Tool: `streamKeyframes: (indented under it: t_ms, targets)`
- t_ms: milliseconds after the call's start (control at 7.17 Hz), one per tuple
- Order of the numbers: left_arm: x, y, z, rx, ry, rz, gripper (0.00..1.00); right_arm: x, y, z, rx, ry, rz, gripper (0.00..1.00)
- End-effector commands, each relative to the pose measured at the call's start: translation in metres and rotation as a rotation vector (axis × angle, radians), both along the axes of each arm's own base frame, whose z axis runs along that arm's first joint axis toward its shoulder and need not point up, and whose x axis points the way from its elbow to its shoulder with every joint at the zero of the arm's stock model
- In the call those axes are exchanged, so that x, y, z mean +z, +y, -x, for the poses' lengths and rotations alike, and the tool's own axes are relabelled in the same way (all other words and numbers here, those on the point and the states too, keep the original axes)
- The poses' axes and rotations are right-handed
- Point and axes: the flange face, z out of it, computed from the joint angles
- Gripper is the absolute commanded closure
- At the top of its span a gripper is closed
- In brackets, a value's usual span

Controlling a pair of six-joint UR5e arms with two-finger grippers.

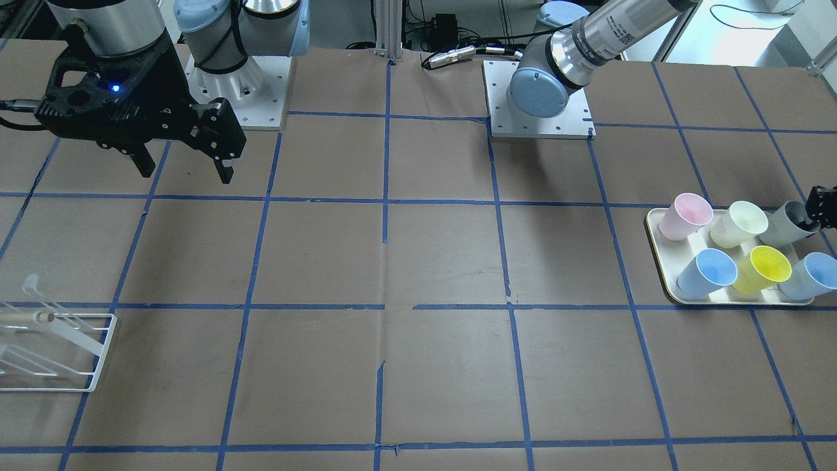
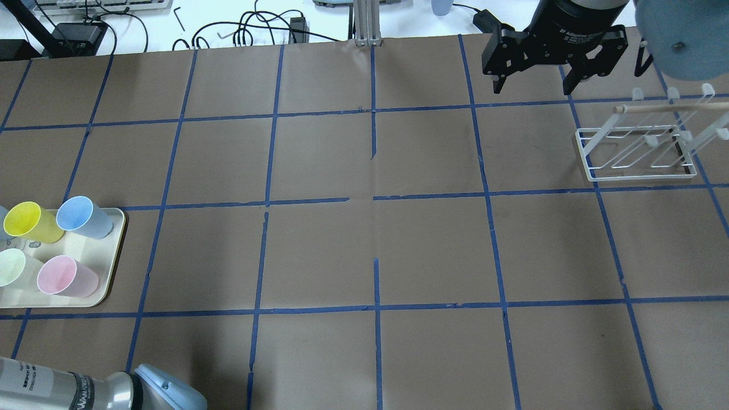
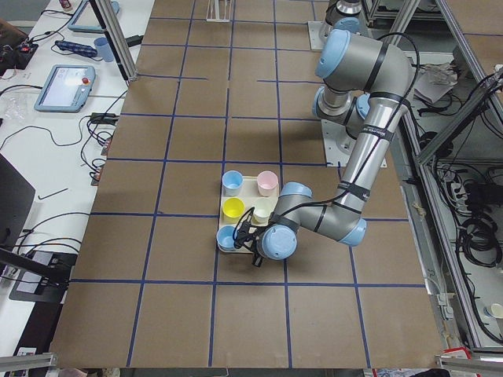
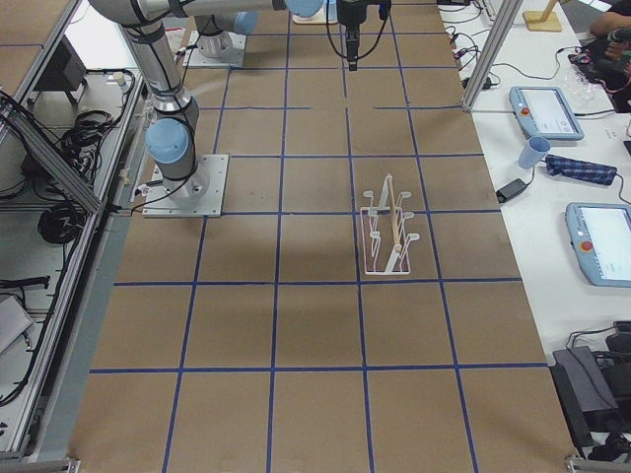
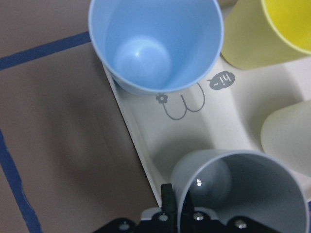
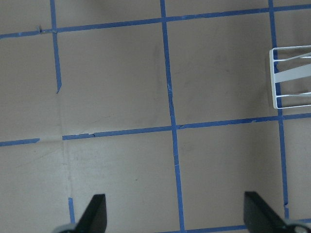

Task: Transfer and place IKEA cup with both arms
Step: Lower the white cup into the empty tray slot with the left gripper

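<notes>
The grey IKEA cup (image 1: 788, 222) stands at the back corner of a cream tray (image 1: 659, 229), at the right edge of the front view. My left gripper (image 1: 820, 206) is at its rim. In the left wrist view the cup (image 5: 238, 187) fills the bottom right, and one finger (image 5: 167, 196) presses its outer wall, so the gripper is shut on the rim. The cup rests on the tray (image 5: 146, 131). My right gripper (image 1: 183, 167) hangs open and empty above the table near its base; it also shows in the overhead view (image 2: 533, 85).
The tray holds a pink cup (image 1: 685, 216), a pale green cup (image 1: 739, 224), a yellow cup (image 1: 762, 268) and two light blue cups (image 1: 707, 271). A white wire rack (image 2: 638, 148) with a wooden rod stands on the robot's right side.
</notes>
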Motion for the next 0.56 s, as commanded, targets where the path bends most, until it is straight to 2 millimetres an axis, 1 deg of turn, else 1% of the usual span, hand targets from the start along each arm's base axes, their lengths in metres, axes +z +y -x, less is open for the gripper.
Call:
streamKeyframes:
  t_ms: [0,279,418]
  targets:
    - [-0.001,0.000,0.000,0.005,0.001,0.002,0.30,-0.001,0.000,-0.002,-0.001,-0.025,-0.003,0.00]
    - [0.000,0.000,-0.001,0.015,-0.001,-0.001,0.30,0.000,0.001,-0.001,0.000,-0.021,-0.001,0.00]
    - [0.014,0.000,0.000,0.014,-0.022,0.005,0.29,-0.001,0.000,-0.001,0.000,-0.020,-0.002,0.00]
